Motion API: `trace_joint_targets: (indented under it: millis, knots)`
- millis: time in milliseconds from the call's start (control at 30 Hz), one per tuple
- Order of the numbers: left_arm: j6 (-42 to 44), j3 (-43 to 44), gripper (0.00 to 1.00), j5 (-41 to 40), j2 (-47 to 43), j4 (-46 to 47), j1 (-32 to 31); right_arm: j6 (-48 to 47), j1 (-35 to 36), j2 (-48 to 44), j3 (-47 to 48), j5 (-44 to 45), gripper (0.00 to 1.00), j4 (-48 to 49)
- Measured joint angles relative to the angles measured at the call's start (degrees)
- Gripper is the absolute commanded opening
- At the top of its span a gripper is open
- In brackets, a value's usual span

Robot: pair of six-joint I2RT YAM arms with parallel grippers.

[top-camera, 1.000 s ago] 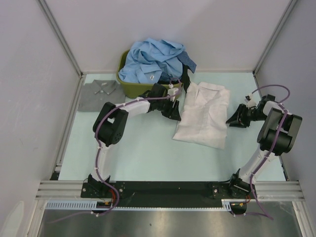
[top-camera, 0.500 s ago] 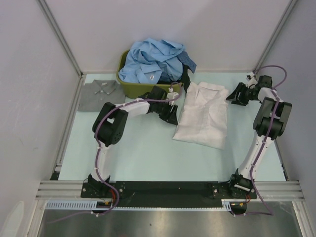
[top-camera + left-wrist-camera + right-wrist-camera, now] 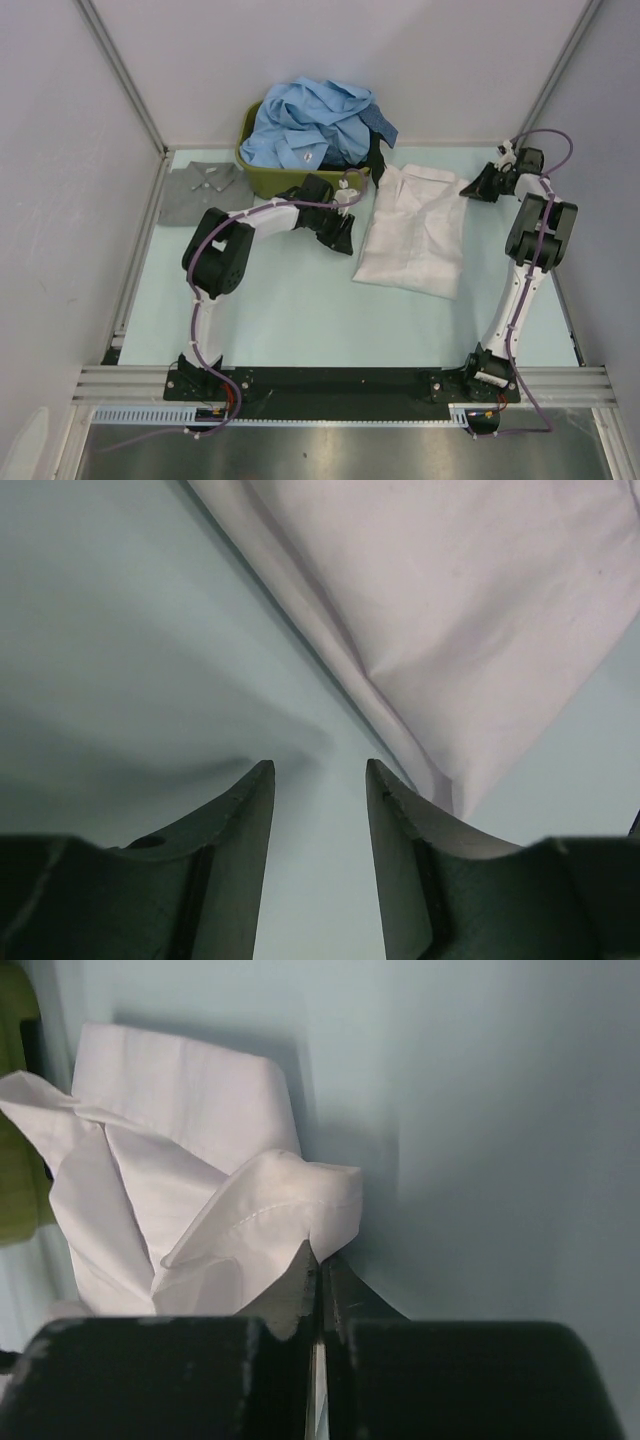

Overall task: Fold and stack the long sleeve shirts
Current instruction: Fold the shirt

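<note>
though the heap hides its own count, several light blue shirts and one dark shirt fill one olive-green tub at the upper middle. one white shirt lies centre right on the bench, and one grey shirt lies at the left. left gripper: jaws about half apart, empty, low over the bench just beside the white shirt's left edge. right gripper: jaws closed, tips against the raised fold at its upper right corner; whether cloth is pinched between them cannot be told.
</note>
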Motion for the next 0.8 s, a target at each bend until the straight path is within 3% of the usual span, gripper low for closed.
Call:
trace_joint_targets:
  millis: [100,233,400,467,567,600,800]
  knots:
    - [0.46,0.02,0.45,0.0,0.0,-0.39,0.11,0.61,-0.37,2.49,3.98,-0.52,0.0,0.7]
    - [1.07,0.35,0.48,0.0,0.02,-0.98,0.17,1.92,-0.35,5.03,8.66,-0.76,0.5,1.55]
    - [1.44,0.87,0.53,1.14,-0.04,-0.59,0.57,2.19,-0.59,3.91,8.04,-1.88,0.61,1.66]
    - [1.03,0.42,0.56,3.04,-0.46,0.57,0.92,2.16,-1.33,0.13,2.64,-2.75,0.73,1.77]
    - [-0.42,-0.87,0.66,6.45,-2.49,2.54,0.98,2.21,-3.52,-10.4,-9.86,-5.81,0.77,0.5]
    - [-0.7,-1.05,0.74,7.52,-3.17,2.99,0.9,2.25,-4.13,-14.91,-14.14,-7.28,0.78,0.13]
    - [-8.79,-1.09,0.82,15.26,-6.03,10.54,-3.45,6.38,-2.99,-44.41,-38.88,-16.65,0.73,1.88]
